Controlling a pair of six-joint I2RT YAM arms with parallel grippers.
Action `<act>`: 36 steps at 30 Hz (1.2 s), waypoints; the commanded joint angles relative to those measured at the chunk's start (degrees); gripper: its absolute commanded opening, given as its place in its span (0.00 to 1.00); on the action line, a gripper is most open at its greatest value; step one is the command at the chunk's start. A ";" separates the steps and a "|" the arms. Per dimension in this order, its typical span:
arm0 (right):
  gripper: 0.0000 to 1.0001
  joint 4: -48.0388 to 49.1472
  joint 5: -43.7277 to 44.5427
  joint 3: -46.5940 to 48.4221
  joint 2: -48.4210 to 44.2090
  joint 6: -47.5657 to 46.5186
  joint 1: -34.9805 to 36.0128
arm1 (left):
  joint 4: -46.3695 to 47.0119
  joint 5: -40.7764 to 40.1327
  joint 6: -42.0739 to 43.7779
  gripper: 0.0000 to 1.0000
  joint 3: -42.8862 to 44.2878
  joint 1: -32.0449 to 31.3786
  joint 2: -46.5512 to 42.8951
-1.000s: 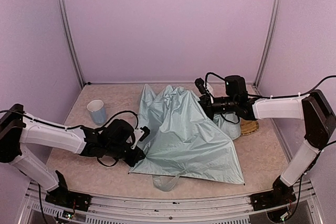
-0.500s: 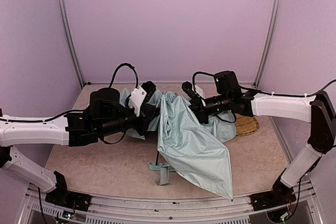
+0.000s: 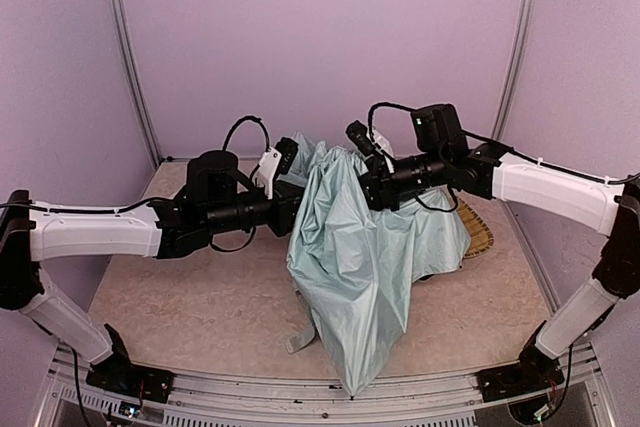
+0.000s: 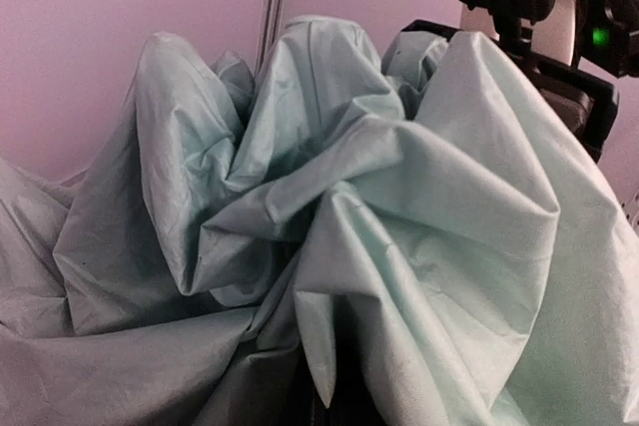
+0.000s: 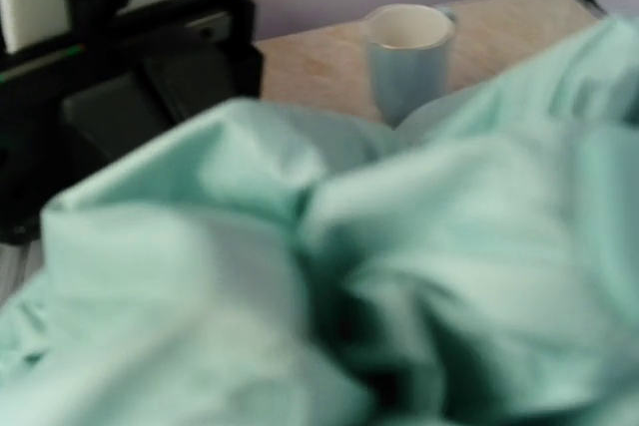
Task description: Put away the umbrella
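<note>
— Left pincer [image 3: 298, 205] is clamped thin on a bunch of the umbrella [image 3: 370, 267], as far as I can judge. Cloth hangs from it, though its own camera shows only crumpled canopy [image 4: 399, 246].
— And the right pincer [image 3: 370, 191]?
— Buried in fabric at the top of the bundle. Whether it grips or stands apart, I cannot tell.
— Lay out the scene, biggest first.
— Counter [image 3: 180, 297], beige and marbled. Above it is the umbrella, its mint-green cloth hoisted between the 2 arms. It drapes to a point close to the near edge, with a little black underside showing at the right. Behind its right flank sits the woven tray [image 3: 482, 232], partly covered. Then the light blue cup [image 5: 407, 57], upright on the counter beyond the cloth, seen only from the right wrist. Smallest is the pale green handle [image 3: 299, 335], low under the cloth near the counter.
— So the step?
— Gathering the loose canopy into a tight bundle, I'd judge. Nothing is wrapped yet, so the task looks early.
— How to do it well?
— Let 1 pincer anchor while the other regrips lower, so the cloth cannot drop. Gather inward, fold over fold. The fabric is thin, so it will likely slip and snag. Steer the hem clear of cup and tray.
</note>
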 commanded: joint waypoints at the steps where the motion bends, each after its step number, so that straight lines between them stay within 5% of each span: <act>1: 0.45 -5.29 7.92 7.65 7.41 6.45 0.55 | 7.53 7.71 -12.29 0.00 -1.02 5.32 4.94; 7: 0.97 -4.60 15.15 9.89 8.26 10.05 -3.85 | 10.21 13.54 -21.94 0.00 -3.08 13.27 10.78; 8: 1.00 -4.20 15.72 9.69 7.43 10.49 -4.95 | 10.35 13.69 -21.84 0.00 -3.34 14.11 11.51; 19: 1.00 -8.42 16.24 3.77 3.13 9.58 -18.23 | 11.68 17.57 -22.12 0.00 -2.04 20.58 20.71; 26: 1.00 -2.01 1.68 -10.81 -3.47 2.96 -18.56 | 12.53 17.22 -20.37 0.00 -1.58 21.16 23.03; 31: 1.00 0.73 5.88 -18.25 -8.86 4.89 -18.56 | 12.35 15.94 -19.14 0.00 -1.23 21.45 24.37; 36: 1.00 10.81 -0.66 -20.77 -2.43 8.72 -18.56 | 12.00 16.68 -17.55 0.00 0.58 21.03 25.62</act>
